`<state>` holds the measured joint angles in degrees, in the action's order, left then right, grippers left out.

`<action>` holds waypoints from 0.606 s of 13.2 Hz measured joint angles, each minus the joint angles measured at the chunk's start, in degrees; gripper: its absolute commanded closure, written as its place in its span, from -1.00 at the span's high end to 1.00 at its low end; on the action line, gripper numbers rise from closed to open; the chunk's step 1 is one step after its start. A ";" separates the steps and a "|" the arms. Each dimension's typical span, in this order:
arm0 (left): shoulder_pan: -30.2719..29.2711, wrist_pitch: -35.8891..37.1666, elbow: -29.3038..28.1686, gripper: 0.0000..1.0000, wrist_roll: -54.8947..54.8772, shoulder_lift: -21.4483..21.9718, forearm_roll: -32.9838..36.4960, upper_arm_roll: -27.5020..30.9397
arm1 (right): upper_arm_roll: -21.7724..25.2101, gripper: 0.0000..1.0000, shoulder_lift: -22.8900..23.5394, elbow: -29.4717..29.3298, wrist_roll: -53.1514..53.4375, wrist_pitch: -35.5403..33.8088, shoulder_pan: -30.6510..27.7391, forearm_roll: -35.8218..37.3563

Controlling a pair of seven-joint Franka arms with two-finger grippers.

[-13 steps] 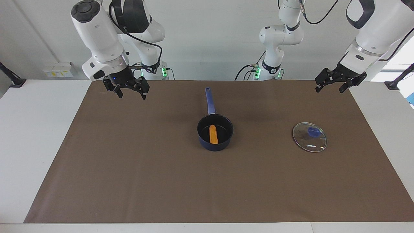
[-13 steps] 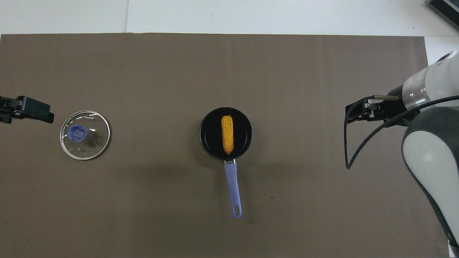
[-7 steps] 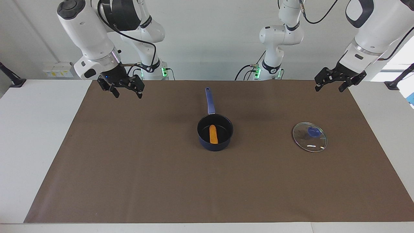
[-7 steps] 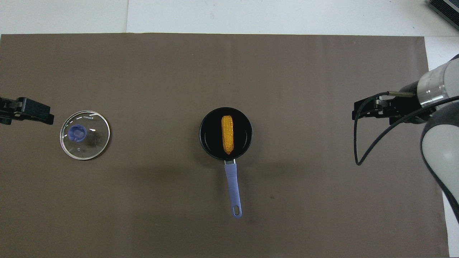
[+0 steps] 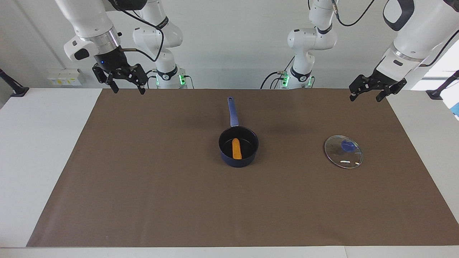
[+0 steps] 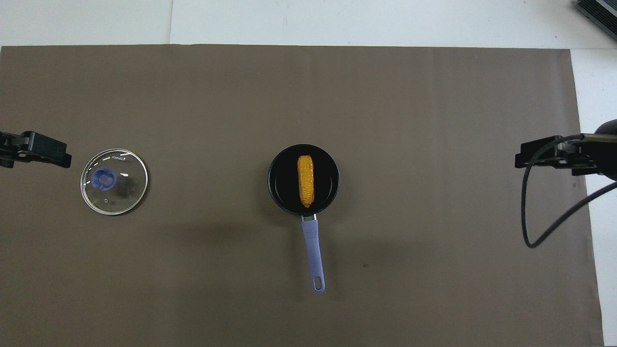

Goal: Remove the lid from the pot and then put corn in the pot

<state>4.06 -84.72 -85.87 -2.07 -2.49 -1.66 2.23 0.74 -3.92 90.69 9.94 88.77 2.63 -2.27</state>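
Note:
The navy pot (image 5: 238, 147) (image 6: 303, 179) stands mid-mat, its blue handle pointing toward the robots. The yellow-orange corn (image 5: 236, 148) (image 6: 305, 180) lies inside it. The glass lid (image 5: 343, 151) (image 6: 114, 181) with its blue knob lies flat on the mat toward the left arm's end. My left gripper (image 5: 368, 94) (image 6: 58, 155) hangs open and empty above the middle of the mat's edge at its own end. My right gripper (image 5: 127, 87) (image 6: 523, 159) hangs open and empty, raised over the middle of the mat's edge at the right arm's end.
A brown mat (image 5: 143, 186) (image 6: 385, 96) covers most of the white table (image 5: 39, 143). A black cable (image 6: 530, 231) loops down from the right arm's wrist. A dark object (image 6: 597, 12) sits at the table's corner farthest from the robots.
The right gripper has risen and moved sideways toward its own end of the table. The left gripper, pot, corn and lid have stayed put.

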 measured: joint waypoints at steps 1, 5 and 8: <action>0.00 0.00 0.00 1.00 0.00 0.00 0.02 -0.02 | 0.30 1.00 -0.84 -0.04 -0.13 -0.69 0.01 0.48; 0.00 0.00 0.00 1.00 0.00 0.00 0.03 -0.06 | 4.26 1.00 -3.34 -0.08 -5.23 -2.09 -0.02 0.93; 0.00 0.00 0.00 1.00 0.00 0.01 0.03 -0.06 | 5.73 1.00 -3.33 0.00 -10.64 -2.09 -0.12 1.23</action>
<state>4.07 -84.73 -85.87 -2.07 -2.48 -1.64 2.17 6.48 -7.25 90.69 -0.70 86.68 2.51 -1.03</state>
